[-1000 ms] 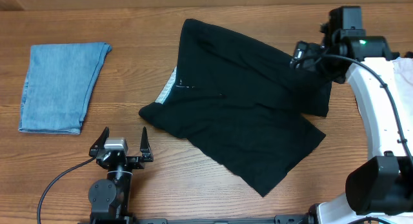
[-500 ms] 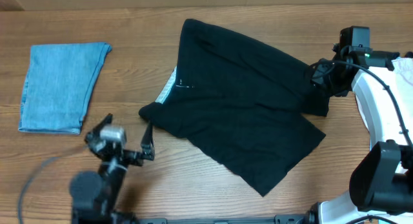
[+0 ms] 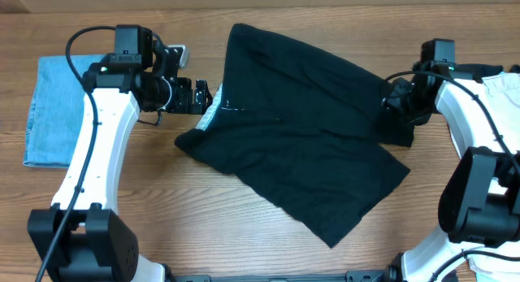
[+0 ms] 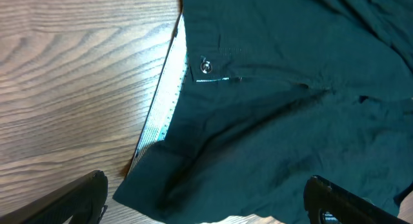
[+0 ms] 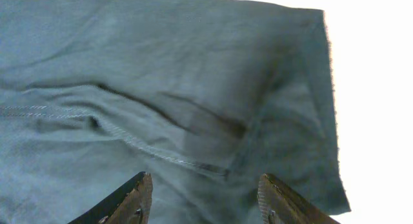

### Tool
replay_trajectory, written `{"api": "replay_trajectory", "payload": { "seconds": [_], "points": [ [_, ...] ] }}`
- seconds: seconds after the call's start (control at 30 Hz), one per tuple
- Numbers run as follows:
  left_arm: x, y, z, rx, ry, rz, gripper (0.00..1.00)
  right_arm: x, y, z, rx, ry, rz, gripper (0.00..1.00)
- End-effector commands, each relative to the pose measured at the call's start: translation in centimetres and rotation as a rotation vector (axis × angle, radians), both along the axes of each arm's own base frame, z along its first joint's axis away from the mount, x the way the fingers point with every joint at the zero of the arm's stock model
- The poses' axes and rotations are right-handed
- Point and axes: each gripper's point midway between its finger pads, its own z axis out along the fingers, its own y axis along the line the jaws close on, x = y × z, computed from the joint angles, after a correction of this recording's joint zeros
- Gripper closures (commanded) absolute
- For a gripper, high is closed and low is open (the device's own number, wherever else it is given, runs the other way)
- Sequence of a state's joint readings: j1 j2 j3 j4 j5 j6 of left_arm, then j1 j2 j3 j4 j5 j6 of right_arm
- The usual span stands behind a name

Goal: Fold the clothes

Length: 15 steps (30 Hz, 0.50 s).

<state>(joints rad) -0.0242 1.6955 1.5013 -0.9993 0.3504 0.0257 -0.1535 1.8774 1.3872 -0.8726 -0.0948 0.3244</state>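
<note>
A large black garment [image 3: 301, 144] lies spread and rumpled across the table's middle. Its waistband with a white inner lining and a button [image 4: 205, 66] faces left. My left gripper [image 3: 201, 95] is open, hovering at the garment's left edge by the waistband; in the left wrist view its jaws [image 4: 206, 204] straddle the black cloth [image 4: 284, 121]. My right gripper [image 3: 393, 101] is open over the garment's right end; in the right wrist view its jaws [image 5: 205, 198] are spread above the cloth [image 5: 161, 88]. A folded light-blue denim piece [image 3: 61, 111] lies at far left.
The table is bare wood [image 3: 203, 225]. A pale cloth [image 3: 508, 87] shows at the right edge behind the right arm. The left arm reaches over the denim's right side.
My left arm has swung up from the table's front edge to the garment's waistband. My right gripper has shifted slightly at the garment's right end. The garment has not moved.
</note>
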Motion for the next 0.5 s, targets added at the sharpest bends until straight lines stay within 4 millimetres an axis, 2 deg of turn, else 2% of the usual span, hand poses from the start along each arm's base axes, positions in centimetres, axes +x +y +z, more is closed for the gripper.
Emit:
{"api": "replay_trajectory", "payload": {
  "seconds": [0.0,0.1,0.27,0.3,0.4,0.47],
  "points": [
    [0.9,-0.4,1.2,-0.028,-0.042,-0.02,0.0,-1.4,-0.7,-2.3,0.01,0.05,-0.055,0.43],
    [1.0,-0.4,1.2,-0.028,-0.049,-0.02,0.0,-1.1,0.4,-4.3,0.059,0.027,-0.008,0.43],
    [1.0,-0.3,1.2,-0.023,-0.05,-0.022,0.0,0.1,0.8,-4.8,0.088,-0.013,0.003,0.45],
    [1.0,-0.3,1.2,-0.02,-0.05,-0.021,0.0,0.1,0.9,-4.8,0.092,-0.014,0.005,0.48],
    [1.1,0.0,1.0,-0.001,-0.049,-0.013,0.0,0.5,0.9,-4.7,0.092,-0.032,0.008,0.8],
    [1.0,0.1,1.0,0.0,-0.048,-0.012,0.0,0.7,1.1,-4.6,0.101,-0.041,0.011,0.88]
  ]
}}
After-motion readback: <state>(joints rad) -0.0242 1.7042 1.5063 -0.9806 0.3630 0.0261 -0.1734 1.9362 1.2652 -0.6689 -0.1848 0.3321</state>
